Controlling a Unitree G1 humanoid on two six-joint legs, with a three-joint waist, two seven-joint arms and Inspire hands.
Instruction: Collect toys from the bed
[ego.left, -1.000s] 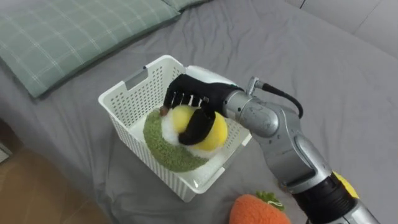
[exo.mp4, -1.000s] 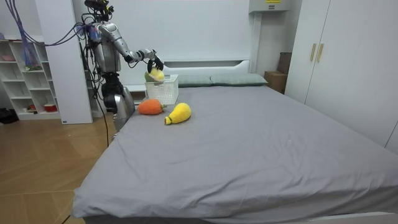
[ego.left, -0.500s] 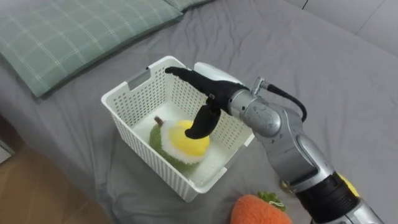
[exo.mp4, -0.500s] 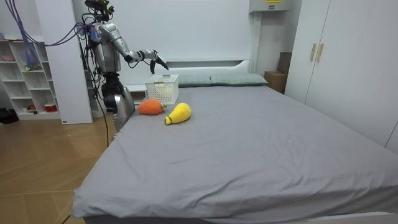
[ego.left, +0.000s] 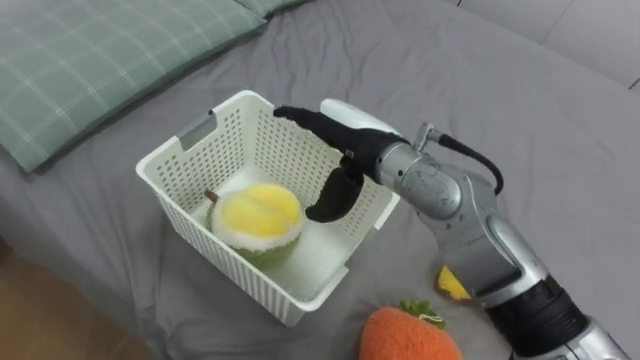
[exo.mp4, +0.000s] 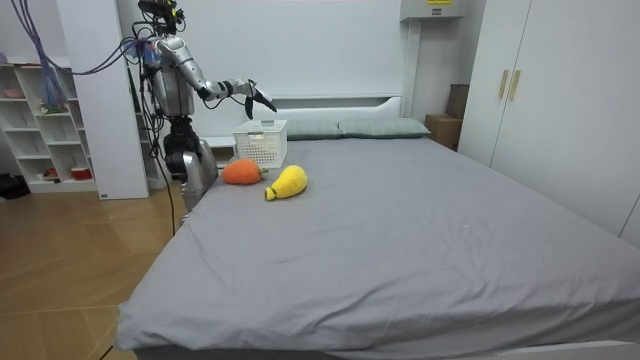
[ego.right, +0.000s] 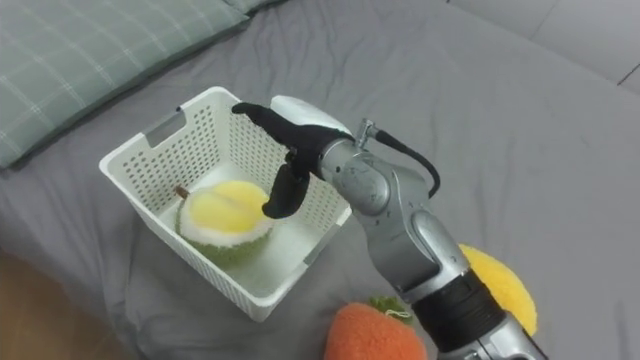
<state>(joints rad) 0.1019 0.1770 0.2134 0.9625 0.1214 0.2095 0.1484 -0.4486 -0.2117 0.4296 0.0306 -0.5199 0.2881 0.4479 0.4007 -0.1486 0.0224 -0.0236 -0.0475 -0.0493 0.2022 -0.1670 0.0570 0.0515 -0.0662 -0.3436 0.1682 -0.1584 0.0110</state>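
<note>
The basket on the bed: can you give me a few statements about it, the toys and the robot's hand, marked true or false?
1. A yellow-green plush toy lies inside the white basket. True.
2. The right hand is clutching that toy. False: the hand is above the basket with its fingers straight, and it holds nothing.
3. The orange plush carrot is in the basket too. False: it lies on the grey bed, outside the basket.
4. A yellow plush toy lies on the bed outside the basket. True.
5. The basket stands on the green checked pillow. False: it stands on the grey cover, apart from the pillow.
</note>
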